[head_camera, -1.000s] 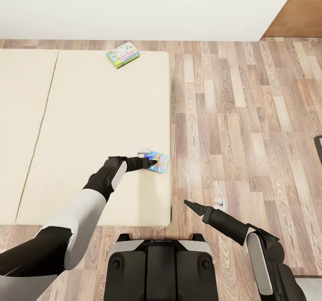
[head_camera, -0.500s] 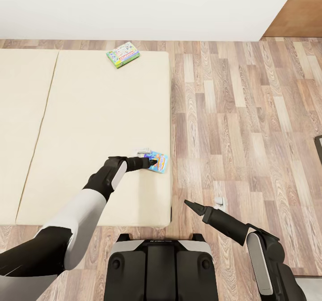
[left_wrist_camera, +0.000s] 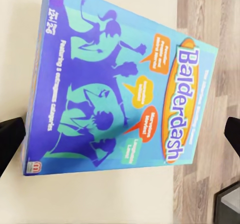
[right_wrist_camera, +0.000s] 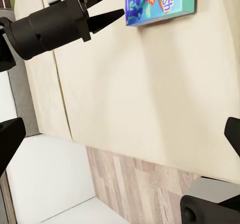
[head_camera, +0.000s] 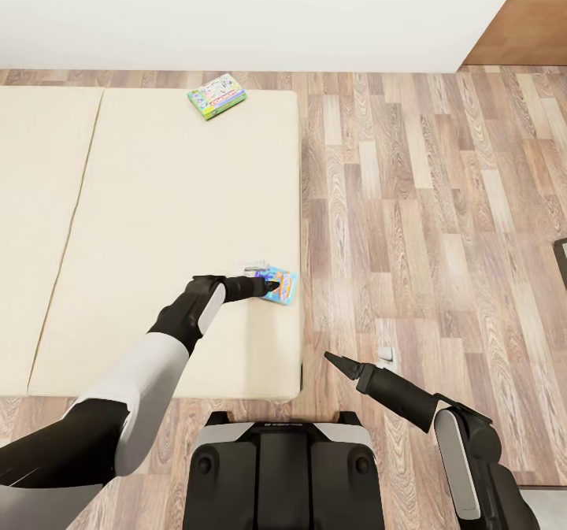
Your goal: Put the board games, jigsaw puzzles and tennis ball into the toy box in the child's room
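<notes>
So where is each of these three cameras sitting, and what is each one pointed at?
Head view: on the robot's head, looking down over the bed, wood floor, both arms and its base; a green-edged board game lies far off.
Left wrist view: by the left gripper, looking along its fingers at the Balderdash board game.
Right wrist view: by the right gripper, facing the bed's edge, the left arm's fingers in sight.
Shared: all three show the Balderdash game.

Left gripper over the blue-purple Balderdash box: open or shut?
Open. Left gripper fingers sit spread on either side of the flat blue-purple board game box, not touching it.
</notes>
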`<state>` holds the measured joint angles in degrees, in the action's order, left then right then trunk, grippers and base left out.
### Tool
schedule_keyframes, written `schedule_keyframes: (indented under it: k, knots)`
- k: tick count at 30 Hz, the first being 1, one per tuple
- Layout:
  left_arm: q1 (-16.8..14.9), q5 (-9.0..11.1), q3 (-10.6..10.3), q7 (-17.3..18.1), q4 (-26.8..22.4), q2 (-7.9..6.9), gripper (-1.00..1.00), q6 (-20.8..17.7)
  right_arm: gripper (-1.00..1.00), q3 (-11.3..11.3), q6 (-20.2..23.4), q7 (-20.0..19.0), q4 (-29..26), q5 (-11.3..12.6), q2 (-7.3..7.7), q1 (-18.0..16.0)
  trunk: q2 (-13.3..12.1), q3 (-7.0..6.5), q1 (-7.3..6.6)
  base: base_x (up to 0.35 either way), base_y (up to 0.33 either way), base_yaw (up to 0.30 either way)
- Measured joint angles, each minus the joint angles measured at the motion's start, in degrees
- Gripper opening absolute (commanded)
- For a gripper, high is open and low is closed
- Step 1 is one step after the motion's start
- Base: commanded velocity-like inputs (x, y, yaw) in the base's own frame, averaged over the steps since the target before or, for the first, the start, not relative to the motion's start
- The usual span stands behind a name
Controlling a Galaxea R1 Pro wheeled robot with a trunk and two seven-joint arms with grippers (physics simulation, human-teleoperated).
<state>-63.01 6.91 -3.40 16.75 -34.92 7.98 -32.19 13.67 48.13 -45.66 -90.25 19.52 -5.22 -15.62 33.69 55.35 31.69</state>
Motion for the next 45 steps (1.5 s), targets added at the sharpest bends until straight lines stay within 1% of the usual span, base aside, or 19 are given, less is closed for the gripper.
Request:
schedule_keyframes:
  k: [6,10,15,22,26,30,36,45]
  knots:
    - [0.0,0.0,0.0,-0.3,0.0,0.10,1.00,0.5,1.00,-0.1,0.0,0.0,0.0,0.0,0.00,0.0,0.0,0.00,0.00,0.000,0.000,0.000]
    - [0.0,0.0,0.0,-0.4,0.0,0.15,1.00,1.5,1.00,-0.1,0.0,0.0,0.0,0.0,0.00,0.0,0.0,0.00,0.00,0.000,0.000,0.000]
    - [0.1,-0.2,-0.1,-0.6,0.0,0.47,1.00,2.2,1.00,-0.1,0.0,0.0,0.0,0.0,0.00,0.0,0.0,0.00,0.00,0.000,0.000,0.000]
    - [0.1,-0.3,-0.2,-0.7,0.0,0.56,1.00,2.3,1.00,0.0,0.0,0.0,0.0,0.0,0.00,0.0,0.0,0.00,0.00,0.000,0.000,0.000]
    - [0.1,-0.2,-0.2,-2.2,0.0,0.57,1.00,2.3,1.00,0.1,0.0,0.0,0.0,0.0,0.00,0.0,0.0,0.00,0.00,0.000,0.000,0.000]
    - [0.1,-0.2,-0.2,-3.0,0.0,0.57,1.00,2.4,1.00,0.1,0.0,0.0,0.0,0.0,0.00,0.0,0.0,0.00,0.00,0.000,-0.047,0.000]
    - [0.1,-0.1,-0.2,-3.3,0.0,0.57,1.00,2.4,1.00,0.1,0.1,0.0,0.0,0.0,0.00,0.0,0.0,0.00,0.00,0.000,-0.127,0.000]
    - [0.1,-0.1,-0.2,-3.4,0.0,0.58,1.00,2.3,1.00,0.2,0.1,0.0,0.0,0.0,0.01,0.0,0.0,0.00,0.00,0.000,-0.019,0.000]
